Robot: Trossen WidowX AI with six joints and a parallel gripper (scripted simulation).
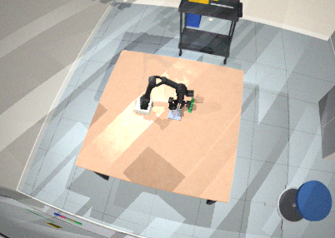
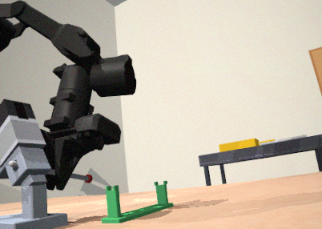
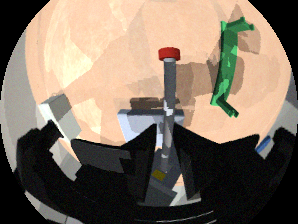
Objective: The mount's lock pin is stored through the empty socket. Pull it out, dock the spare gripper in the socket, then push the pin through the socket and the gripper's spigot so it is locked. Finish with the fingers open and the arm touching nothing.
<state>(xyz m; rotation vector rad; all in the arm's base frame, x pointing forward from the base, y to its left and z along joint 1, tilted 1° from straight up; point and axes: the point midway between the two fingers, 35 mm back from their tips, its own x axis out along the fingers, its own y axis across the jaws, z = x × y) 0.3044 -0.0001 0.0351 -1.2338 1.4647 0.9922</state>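
Sunlight and shadow streak the wooden table (image 1: pixel 154 166) (image 2: pixel 248 195) (image 3: pixel 110 30), with a dark cart (image 1: pixel 208 12) (image 2: pixel 260 153) standing beyond it and a blue-seated stool (image 1: pixel 313 200) out on the tiled floor. Your black arm (image 1: pixel 167 81) (image 2: pixel 44 25) arches over from its base, and its gripper (image 1: pixel 180 108) (image 2: pixel 57 186) (image 3: pixel 164 127) points down beside the grey mount (image 2: pixel 34 199) (image 3: pixel 134 124). You have the fingers parted slightly, one on each side of the lock pin's shaft; whether either one touches it, you cannot tell. The lock pin (image 2: pixel 80 177) (image 3: pixel 170 82) lies across the mount's socket: in the exterior view its pale end shows in the hole on the near face, while its red head sticks out on the far side, past your fingers. Above the socket you can see the spare gripper (image 2: pixel 23 129), seated at a tilt with its black end uppermost. Near the mount, apart from your gripper, the green two-post rack (image 1: pixel 191 105) (image 2: pixel 140 214) (image 3: pixel 228 62) stands on the table, holding no pin.
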